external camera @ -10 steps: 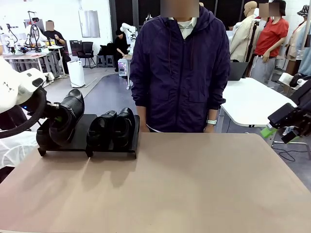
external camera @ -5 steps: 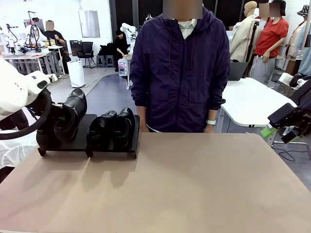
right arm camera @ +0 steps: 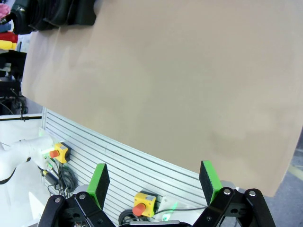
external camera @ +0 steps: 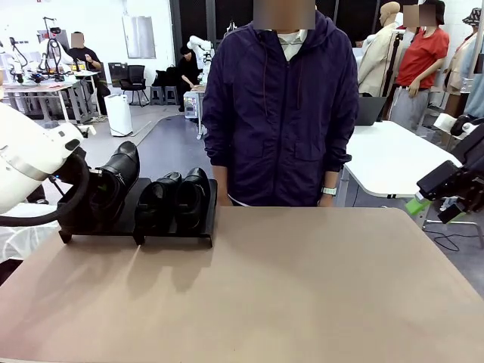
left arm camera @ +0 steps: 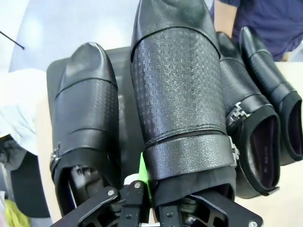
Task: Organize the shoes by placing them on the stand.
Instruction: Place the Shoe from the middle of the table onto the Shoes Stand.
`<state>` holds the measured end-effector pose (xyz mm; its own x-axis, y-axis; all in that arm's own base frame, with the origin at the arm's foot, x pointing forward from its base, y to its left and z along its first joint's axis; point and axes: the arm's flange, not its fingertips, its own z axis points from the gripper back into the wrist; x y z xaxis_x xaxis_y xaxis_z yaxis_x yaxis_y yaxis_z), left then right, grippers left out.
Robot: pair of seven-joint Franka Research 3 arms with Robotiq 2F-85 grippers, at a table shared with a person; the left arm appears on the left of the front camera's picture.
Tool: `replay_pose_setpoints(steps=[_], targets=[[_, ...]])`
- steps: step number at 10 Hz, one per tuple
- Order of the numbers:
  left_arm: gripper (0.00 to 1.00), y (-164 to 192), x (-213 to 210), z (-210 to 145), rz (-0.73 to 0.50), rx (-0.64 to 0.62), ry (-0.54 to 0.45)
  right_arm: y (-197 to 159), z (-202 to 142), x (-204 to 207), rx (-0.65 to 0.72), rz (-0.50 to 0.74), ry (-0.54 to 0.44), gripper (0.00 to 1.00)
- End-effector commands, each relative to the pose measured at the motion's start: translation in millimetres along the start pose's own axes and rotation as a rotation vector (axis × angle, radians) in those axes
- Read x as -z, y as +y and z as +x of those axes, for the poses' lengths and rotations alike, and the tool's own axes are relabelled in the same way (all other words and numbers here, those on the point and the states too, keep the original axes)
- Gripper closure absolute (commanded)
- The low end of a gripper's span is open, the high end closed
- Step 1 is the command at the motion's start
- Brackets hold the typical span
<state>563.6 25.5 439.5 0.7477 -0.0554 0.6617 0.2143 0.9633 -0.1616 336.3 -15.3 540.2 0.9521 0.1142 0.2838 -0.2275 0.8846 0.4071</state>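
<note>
The left gripper [left arm camera: 142, 198] was clamped on a shoe [left arm camera: 177, 90] over the stand [external camera: 128, 198]. The right gripper [right arm camera: 155, 182] hung with jaws apart, nothing between them.

Bright, even indoor light – soft shadows under stand [external camera: 128, 227] on table [external camera: 302, 287]. Sheen on shoes [left arm camera: 180, 85] in left wrist view, texture sharp. Wrist views wide-angle, edges bowed – table edge curved. Front view background slightly soft.

The white left arm's gripper [left arm camera: 147, 189] is clamped tight, wrist tilted; the right gripper [right arm camera: 154, 182] hangs with jaws wide apart.
</note>
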Motion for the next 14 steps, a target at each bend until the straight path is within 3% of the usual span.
replay_pose_setpoints(steps=[1, 10, 12, 14], targets=[[1.0, 7.4, 6.5, -2.1, -0.016, 0.017, -0.066, 1.9, 1.5, -1.1, 0.015, 0.001, -0.003, 0.0], [1.0, 8.9, 25.3, -13.5, -0.021, -0.008, -0.009, 1.9, 1.5, -1.1, 0.015, 0.001, -0.003, 0.0], [0.0, 8.3, 24.9, -11.8, -0.027, -0.013, -0.008, 1.9, 1.5, -1.1, 0.015, 0.001, -0.003, 0.0], [0.0, 6.4, 20.0, -10.6, -0.026, -0.009, -0.038, 1.9, 1.5, -1.1, 0.015, 0.001, -0.003, 0.0]])
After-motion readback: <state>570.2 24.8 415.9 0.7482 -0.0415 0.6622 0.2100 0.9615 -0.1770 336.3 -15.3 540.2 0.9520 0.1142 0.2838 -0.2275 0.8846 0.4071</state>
